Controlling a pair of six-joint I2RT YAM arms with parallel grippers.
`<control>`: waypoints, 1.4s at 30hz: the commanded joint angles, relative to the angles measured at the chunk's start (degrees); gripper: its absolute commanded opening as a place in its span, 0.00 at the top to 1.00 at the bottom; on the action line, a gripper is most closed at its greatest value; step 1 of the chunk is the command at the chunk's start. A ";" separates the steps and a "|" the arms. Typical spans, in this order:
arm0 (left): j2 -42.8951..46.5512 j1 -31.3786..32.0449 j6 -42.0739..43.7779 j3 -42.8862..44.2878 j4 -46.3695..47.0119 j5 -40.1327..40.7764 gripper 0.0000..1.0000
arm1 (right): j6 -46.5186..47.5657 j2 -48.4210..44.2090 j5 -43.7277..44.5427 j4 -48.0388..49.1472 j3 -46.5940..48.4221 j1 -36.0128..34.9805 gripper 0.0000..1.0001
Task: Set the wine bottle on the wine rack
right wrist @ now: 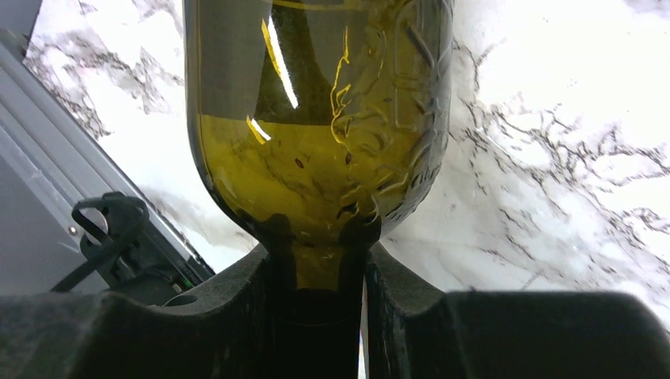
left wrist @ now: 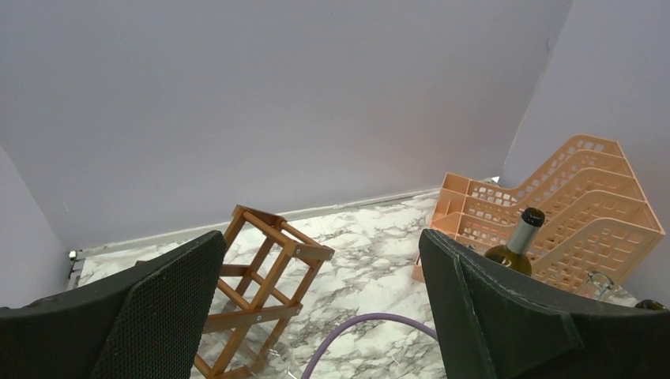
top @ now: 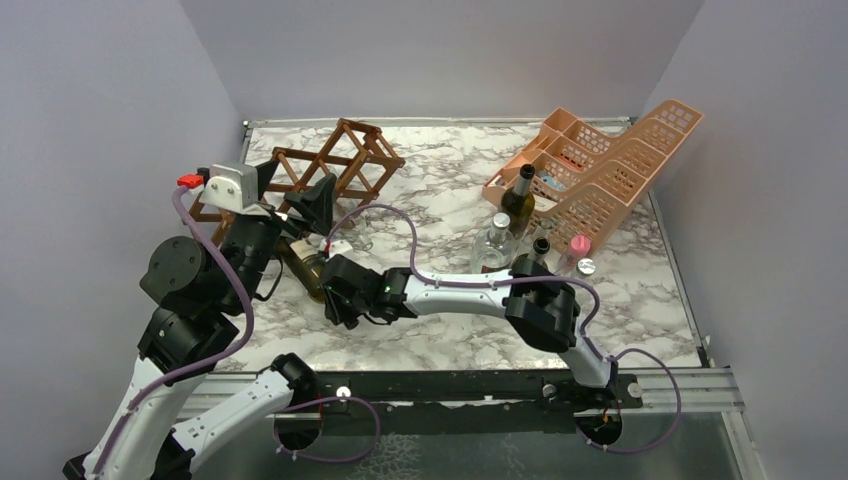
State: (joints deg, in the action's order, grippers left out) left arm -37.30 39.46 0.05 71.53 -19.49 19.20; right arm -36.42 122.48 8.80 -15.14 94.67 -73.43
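The olive-green wine bottle (top: 305, 268) is held over the marble table, just in front of the brown wooden wine rack (top: 335, 160). My right gripper (top: 335, 290) is shut on its neck. In the right wrist view the bottle's body (right wrist: 316, 118) fills the top and the neck sits between my fingers (right wrist: 316, 276). My left gripper (top: 295, 190) is open and empty, raised above the bottle beside the rack. In the left wrist view the rack (left wrist: 265, 292) shows between and beyond my spread fingers (left wrist: 322, 245).
A peach plastic basket rack (top: 600, 165) leans at the back right. In front of it stand a green bottle (top: 518, 200), a clear glass bottle (top: 493, 245), a dark bottle (top: 540, 250) and a pink-capped item (top: 580, 243). A purple cable (top: 395, 215) loops over the table.
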 commanded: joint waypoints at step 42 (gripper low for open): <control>-1.76 -0.10 0.65 0.72 -0.01 -1.54 0.01 | 4.32 10.41 -5.14 15.42 14.53 6.61 0.96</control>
State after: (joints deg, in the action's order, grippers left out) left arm -39.48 39.46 0.32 71.57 -19.51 18.68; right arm -35.86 132.05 5.23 -7.64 103.31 -68.07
